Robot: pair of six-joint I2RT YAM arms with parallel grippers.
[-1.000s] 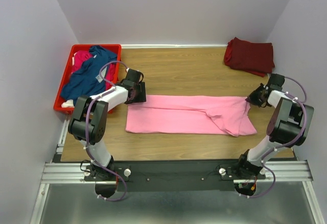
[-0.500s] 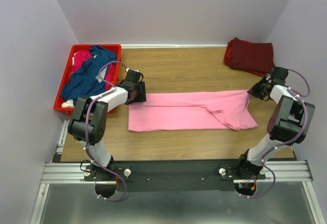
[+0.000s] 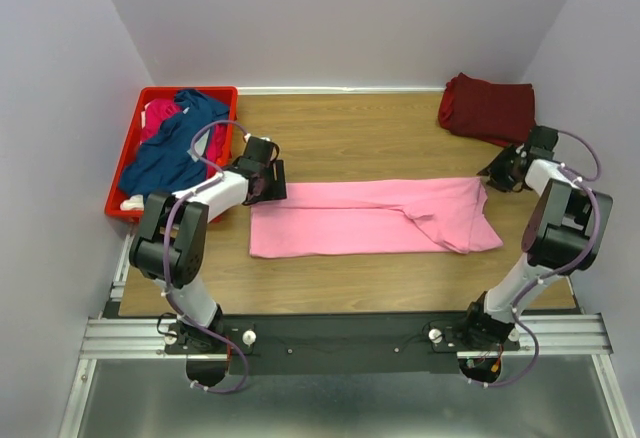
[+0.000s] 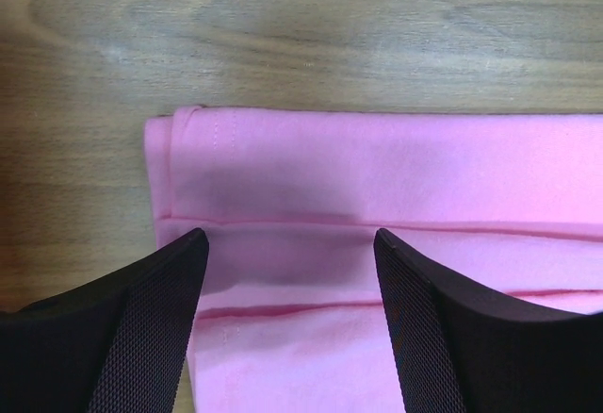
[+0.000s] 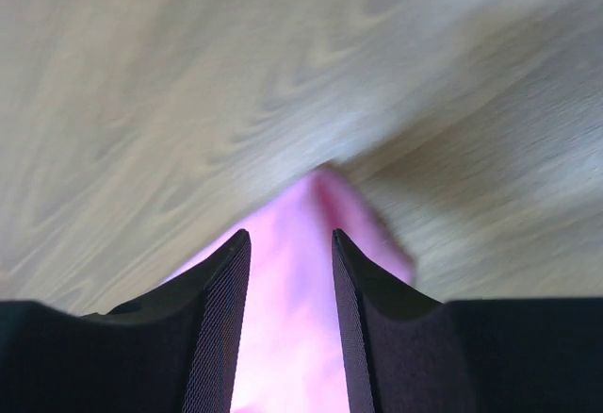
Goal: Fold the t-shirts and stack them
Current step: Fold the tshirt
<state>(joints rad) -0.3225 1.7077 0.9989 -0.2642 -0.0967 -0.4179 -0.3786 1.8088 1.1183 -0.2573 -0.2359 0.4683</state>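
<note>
Left jaws hang wide over the left end of the light pink t-shirt (image 3: 360, 220), a long folded strip across the counter's (image 3: 350, 133) middle. Right jaws, half parted, grip nothing at its right end, having just let go of it.

The wooden table (image 3: 360, 133) in front of me carries three things. A light pink cloth t-shirt (image 3: 370, 220), folded into a long strip, lies flat across its middle, running left to right. A dark maroon cloth t-shirt (image 3: 490, 108) sits folded in the far right corner, well apart from the pink one. A red plastic crate (image 3: 122, 170) stands along the far left edge.
</note>
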